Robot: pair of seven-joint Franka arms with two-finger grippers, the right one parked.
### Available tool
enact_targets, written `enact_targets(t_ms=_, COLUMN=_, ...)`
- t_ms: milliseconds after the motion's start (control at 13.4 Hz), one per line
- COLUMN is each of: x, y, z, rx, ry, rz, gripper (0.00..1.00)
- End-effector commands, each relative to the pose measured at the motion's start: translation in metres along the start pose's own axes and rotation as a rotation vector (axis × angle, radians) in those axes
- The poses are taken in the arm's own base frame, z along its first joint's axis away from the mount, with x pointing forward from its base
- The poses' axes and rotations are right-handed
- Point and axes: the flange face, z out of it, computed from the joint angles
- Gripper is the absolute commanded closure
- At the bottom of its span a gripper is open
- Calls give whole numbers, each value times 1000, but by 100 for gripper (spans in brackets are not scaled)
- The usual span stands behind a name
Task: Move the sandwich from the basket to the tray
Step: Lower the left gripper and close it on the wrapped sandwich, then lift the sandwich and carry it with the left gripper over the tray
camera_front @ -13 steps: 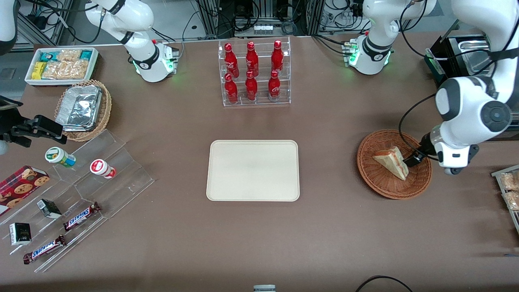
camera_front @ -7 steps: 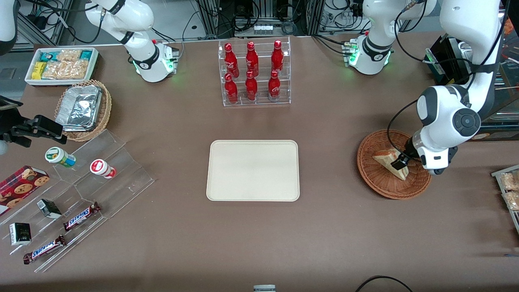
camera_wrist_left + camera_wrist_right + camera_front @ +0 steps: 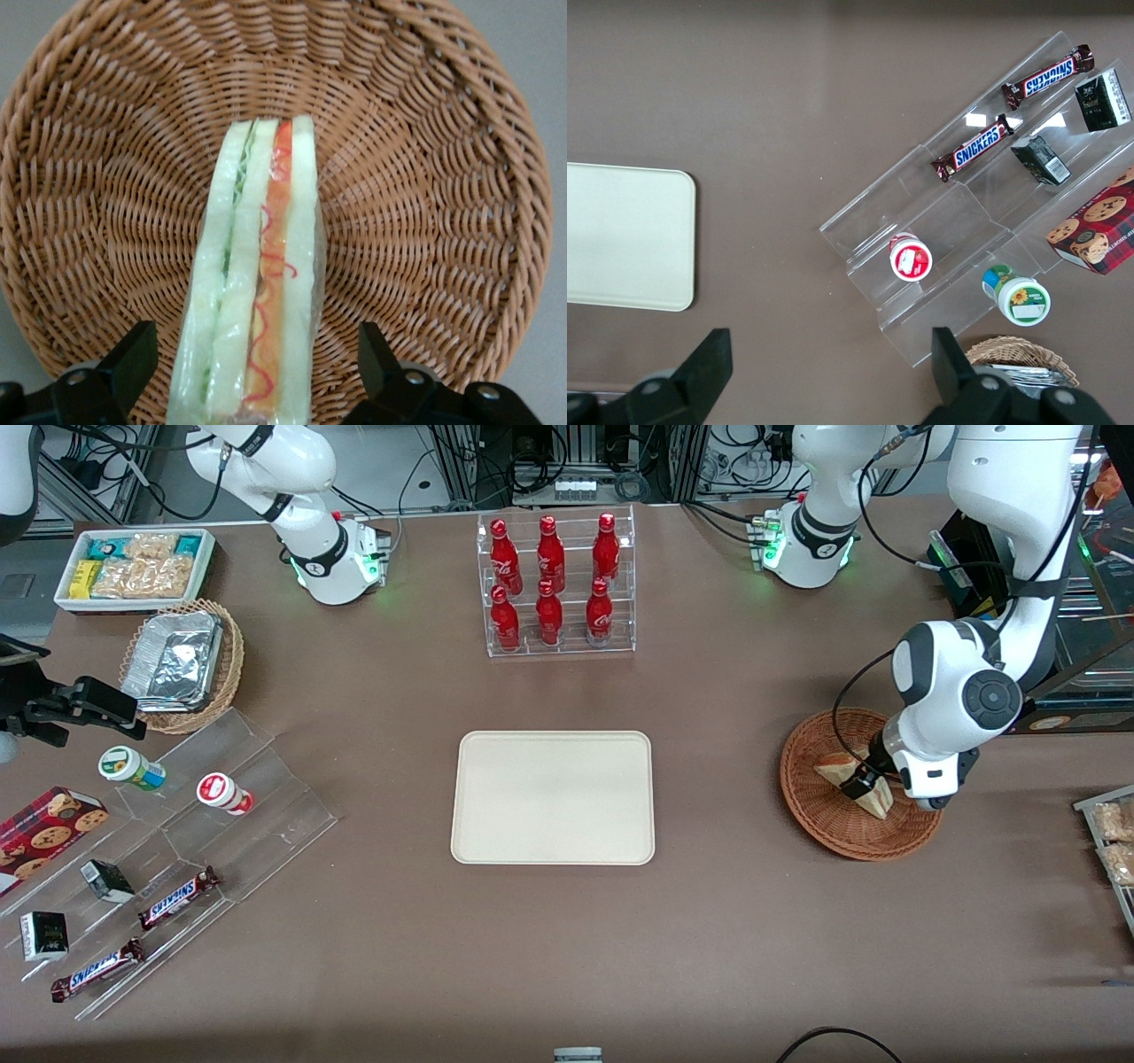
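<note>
Gripper (image 3: 252, 372) is spread wide, fingers (image 3: 133, 359) straddling the sandwich (image 3: 257, 292) without visible contact. Sandwich lies in the basket (image 3: 828, 828), right of frame centre in the front view. Tray (image 3: 554, 797) sits mid-frame on the tabletop (image 3: 709, 939).

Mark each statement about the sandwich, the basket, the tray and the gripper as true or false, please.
1. The sandwich lies in the basket. True.
2. The tray holds a bottle. False: nothing lies on it.
3. The gripper is open, one finger on each side of the sandwich. True.
4. The gripper hovers over the tray. False: it is down in the basket.
5. The sandwich's cut edge shows only white bread. False: red-orange and green filling shows.
</note>
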Motion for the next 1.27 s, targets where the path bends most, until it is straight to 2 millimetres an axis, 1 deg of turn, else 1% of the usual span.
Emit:
enact_targets(t_ms=0, x=-13, y=0, z=-1, rx=-3, ry=2, rz=-35, gripper=11)
enact_targets(t_ms=149, x=-10, y=-1, z=-8, rx=-9, ry=14, rz=-57, gripper=66)
enact_targets(t_ms=298, x=-4, y=-2, z=-17, rx=-14, ry=22, rz=-55, gripper=85)
enact_targets(t_ms=372, x=-3, y=0, z=-28, rx=-7, ry=16, rz=-55, gripper=92)
enact_targets(t_ms=447, x=-2, y=5, z=-44, rx=10, ry=4, rz=-51, gripper=92)
enact_targets(t_ms=521, x=-3, y=8, z=-67, rx=40, ry=2, rz=-27, gripper=92)
enact_targets(t_ms=670, x=-12, y=16, z=-110, rx=120, ry=8, rz=59, gripper=91)
enact_targets(t_ms=819, x=-39, y=39, z=-154, rx=168, ry=-11, rz=202, gripper=89)
enact_targets(t_ms=968, x=-67, y=57, z=-191, rx=176, ry=-5, rz=293, gripper=89)
enact_targets(t_ms=1043, x=-84, y=67, z=-209, rx=170, ry=3, rz=347, gripper=89)
enact_targets(t_ms=1117, x=-103, y=78, z=-222, rx=161, ry=14, rz=411, gripper=88)
enact_targets(t_ms=1191, x=-126, y=91, z=-230, rx=158, ry=21, rz=478, gripper=87)
